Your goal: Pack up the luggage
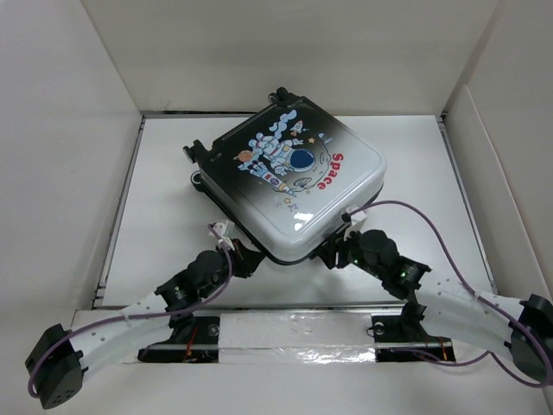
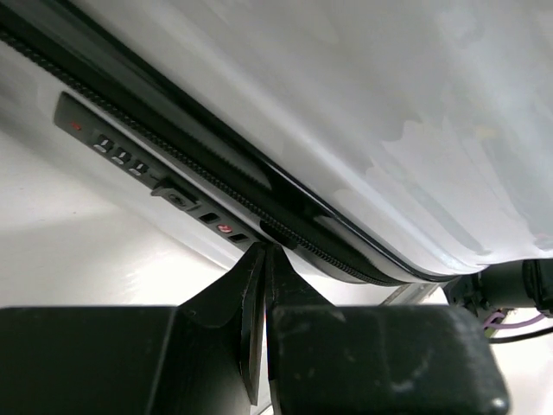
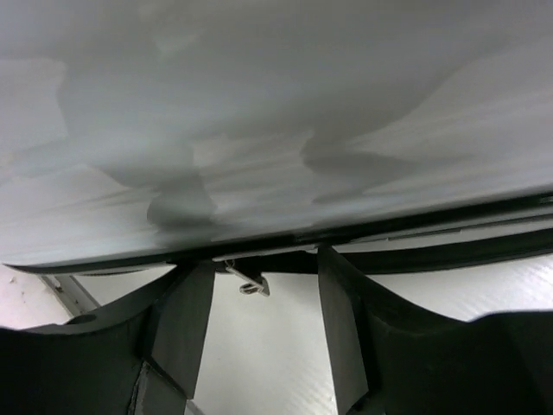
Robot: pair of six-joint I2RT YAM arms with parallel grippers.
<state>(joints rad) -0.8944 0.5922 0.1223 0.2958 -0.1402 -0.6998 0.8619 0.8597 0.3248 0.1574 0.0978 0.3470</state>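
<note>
The luggage (image 1: 294,173) lies flat in the middle of the table, astronaut and red "Space" print facing up, its white end toward the arms. My left gripper (image 1: 246,257) is at its near left edge. In the left wrist view the left gripper (image 2: 263,251) is shut, with its tips against the black zipper track (image 2: 216,186) just right of the combination lock (image 2: 143,164). I cannot tell whether it pinches anything. My right gripper (image 1: 340,251) is at the near right edge. In the right wrist view the right gripper (image 3: 259,259) is open under the shell's rim, with a small metal zipper pull (image 3: 251,282) hanging between its fingers.
White walls (image 1: 69,130) enclose the table on the left, back and right. A strip of silver tape (image 1: 294,333) runs along the near edge between the arm bases. A purple cable (image 1: 432,229) loops from the right arm beside the suitcase.
</note>
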